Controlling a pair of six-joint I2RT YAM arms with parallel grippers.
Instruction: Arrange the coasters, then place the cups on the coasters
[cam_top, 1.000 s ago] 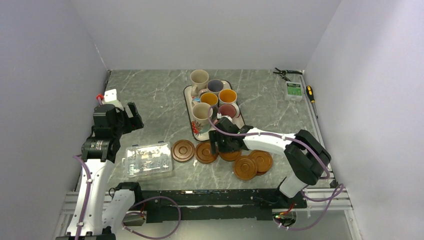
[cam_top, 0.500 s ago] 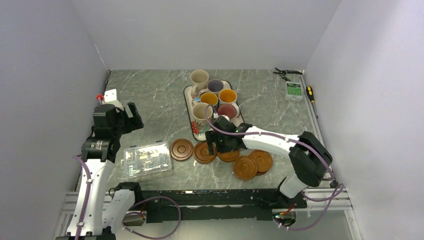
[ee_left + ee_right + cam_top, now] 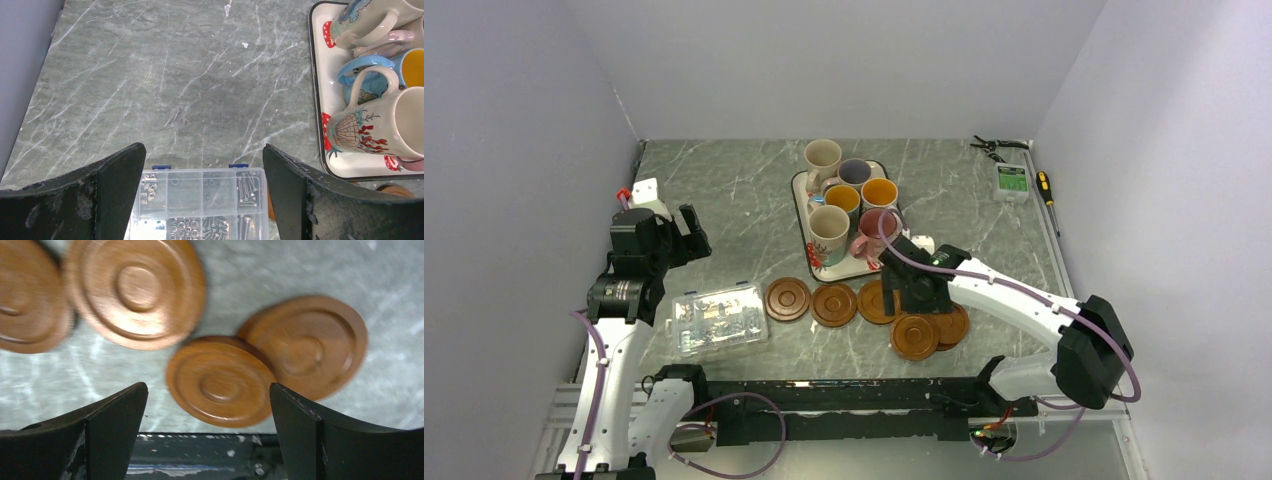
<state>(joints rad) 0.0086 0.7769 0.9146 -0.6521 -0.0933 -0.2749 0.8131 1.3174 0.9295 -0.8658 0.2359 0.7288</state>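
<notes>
Where coasters (image 3: 220, 382) overlap, the right gripper (image 3: 206, 388) hovers, jaws apart — empty; the left gripper (image 3: 202, 148) gapes too.

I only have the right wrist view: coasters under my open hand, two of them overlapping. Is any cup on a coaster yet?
Observer: No. All six cups stand on the tray, beyond the coasters.
Operator: How do the coasters sit relative to that tray?
Observer: Three coasters lie in a row just in front of it.
Operator: And the other arm?
Observer: The left hand is open above a clear parts box, holding nothing.
</notes>
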